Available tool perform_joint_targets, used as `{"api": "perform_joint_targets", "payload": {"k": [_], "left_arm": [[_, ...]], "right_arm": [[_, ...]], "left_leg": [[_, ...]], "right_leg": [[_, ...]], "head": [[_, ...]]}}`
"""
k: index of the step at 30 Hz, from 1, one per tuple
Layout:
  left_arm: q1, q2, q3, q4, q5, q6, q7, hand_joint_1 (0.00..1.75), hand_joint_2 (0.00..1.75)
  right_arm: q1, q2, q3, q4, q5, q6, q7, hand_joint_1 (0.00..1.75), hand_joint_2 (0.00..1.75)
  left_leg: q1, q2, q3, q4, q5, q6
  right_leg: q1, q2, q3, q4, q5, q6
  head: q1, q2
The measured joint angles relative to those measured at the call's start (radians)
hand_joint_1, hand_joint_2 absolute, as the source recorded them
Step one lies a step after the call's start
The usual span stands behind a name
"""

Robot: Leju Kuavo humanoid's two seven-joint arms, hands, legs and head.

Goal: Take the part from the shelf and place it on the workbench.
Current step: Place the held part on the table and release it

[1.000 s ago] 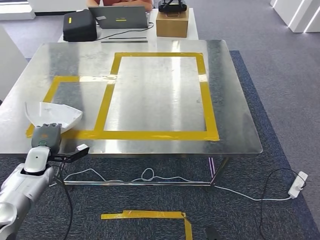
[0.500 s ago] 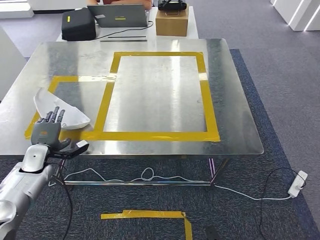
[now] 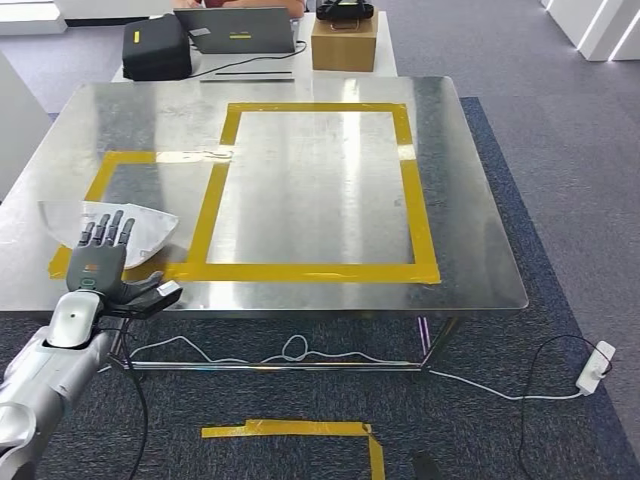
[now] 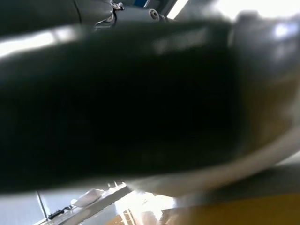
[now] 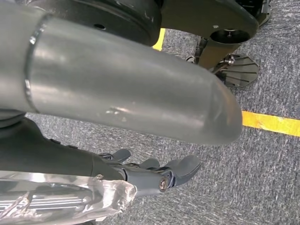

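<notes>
The part [image 3: 143,225], a thin white curved shell, lies on the steel workbench [image 3: 468,240] at its near left, across the left tape of the smaller yellow-taped square [image 3: 113,160]. My left hand [image 3: 102,262] hovers at the part's near edge, fingers spread and straight over it and gripping nothing. In the left wrist view a dark blur sits close to the lens, with a strip of yellow tape [image 4: 247,208] beneath it. My right hand [image 5: 155,171] hangs low over the grey carpet with its fingers loosely apart and nothing in them.
A larger yellow-taped rectangle [image 3: 423,230] marks the middle of the bench. Behind it a second table holds a black case [image 3: 157,48], a laptop [image 3: 235,30] and a cardboard box [image 3: 344,45]. Cables and a power strip [image 3: 596,368] lie on the carpet, with yellow floor tape [image 3: 294,430] near me.
My left hand has uncurled its fingers from the part, which now lies flatter on the bench and has slid slightly left. The hand stays at the bench's near left edge.
</notes>
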Motion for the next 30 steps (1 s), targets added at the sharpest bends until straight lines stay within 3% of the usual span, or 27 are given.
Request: {"api": "perform_joint_targets", "payload": {"k": [7, 14, 20, 26, 30], "left_arm": [[0.012, -0.002, 0.045, -0.052, 0.001, 0.080, -0.036, 0.00, 0.00], [0.026, -0.007, 0.111, -0.112, 0.004, 0.087, -0.071, 0.00, 0.00], [0.042, -0.013, 0.215, -0.190, 0.010, 0.088, -0.137, 0.00, 0.00], [0.062, -0.013, 0.297, -0.233, 0.004, 0.088, -0.139, 0.00, 0.00], [0.072, -0.008, 0.327, -0.243, 0.001, 0.088, -0.131, 0.00, 0.00]], "right_arm": [[0.002, 0.000, -0.013, 0.000, 0.008, -0.002, -0.009, 0.00, 0.00], [0.005, 0.000, -0.018, 0.000, 0.027, -0.017, -0.009, 0.00, 0.00], [0.008, 0.001, -0.018, 0.000, 0.052, -0.041, -0.008, 0.00, 0.00], [0.011, 0.005, -0.018, 0.000, 0.053, -0.040, 0.000, 0.00, 0.00], [0.012, 0.006, -0.018, 0.000, 0.055, -0.042, 0.001, 0.00, 0.00]], "left_leg": [[0.000, 0.000, -0.001, 0.000, 0.000, 0.000], [0.000, 0.000, -0.001, 0.000, -0.001, 0.000], [-0.003, 0.000, -0.001, 0.001, -0.003, 0.003], [-0.007, 0.000, -0.003, 0.010, -0.009, 0.012], [-0.005, 0.001, 0.001, 0.000, -0.005, 0.026]], "right_leg": [[0.000, 0.000, -0.001, 0.000, 0.000, 0.000], [0.000, 0.000, -0.001, -0.001, -0.001, 0.000], [-0.004, 0.000, -0.001, -0.001, -0.001, 0.002], [-0.007, 0.000, 0.001, -0.001, -0.003, 0.009], [-0.009, -0.001, -0.001, -0.002, -0.007, 0.021]], "head": [[0.000, 0.000], [0.000, 0.000], [0.000, 0.000], [0.000, 0.000], [0.000, 0.000]]}}
